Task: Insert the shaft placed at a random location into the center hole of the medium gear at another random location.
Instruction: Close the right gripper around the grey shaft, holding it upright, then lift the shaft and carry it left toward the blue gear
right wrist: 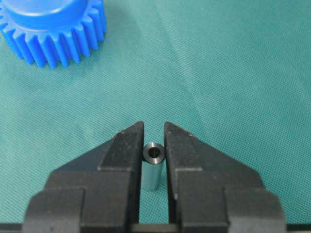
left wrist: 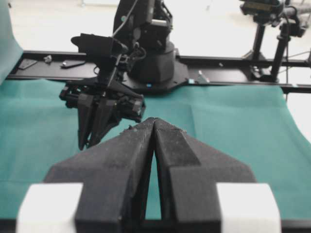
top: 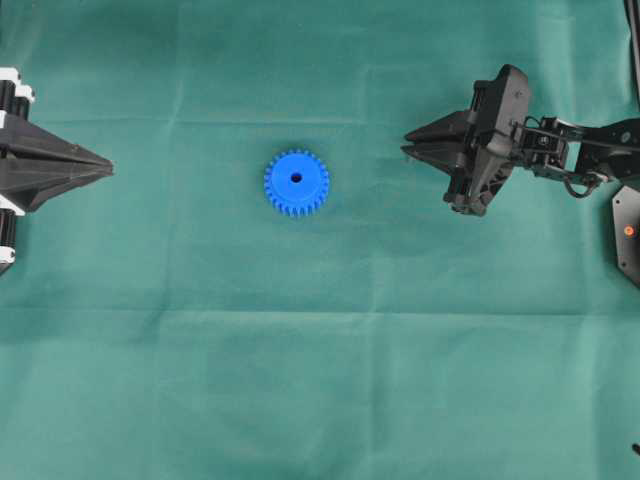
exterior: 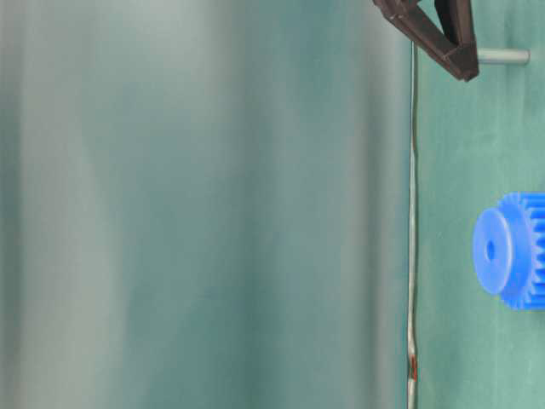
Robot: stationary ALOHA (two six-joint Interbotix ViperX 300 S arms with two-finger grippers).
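The medium gear [top: 296,183], bright blue and toothed, lies flat mid-table with its dark center hole [top: 296,178] facing up; it also shows in the table-level view [exterior: 511,249] and at the top left of the right wrist view [right wrist: 53,29]. The shaft [right wrist: 153,167], a small silver-grey cylinder, stands between the fingers of my right gripper [right wrist: 153,125], which are closed against both its sides. The table-level view shows the shaft [exterior: 504,57] sticking out below the fingertips [exterior: 464,68]. From overhead my right gripper [top: 405,143] hides the shaft, well right of the gear. My left gripper [top: 110,168] rests shut and empty at the left edge.
Green cloth [top: 320,350] covers the whole table. The right arm's base [left wrist: 155,63] and a black rail [left wrist: 233,63] stand along the far side in the left wrist view. A black plate [top: 628,235] sits at the right edge.
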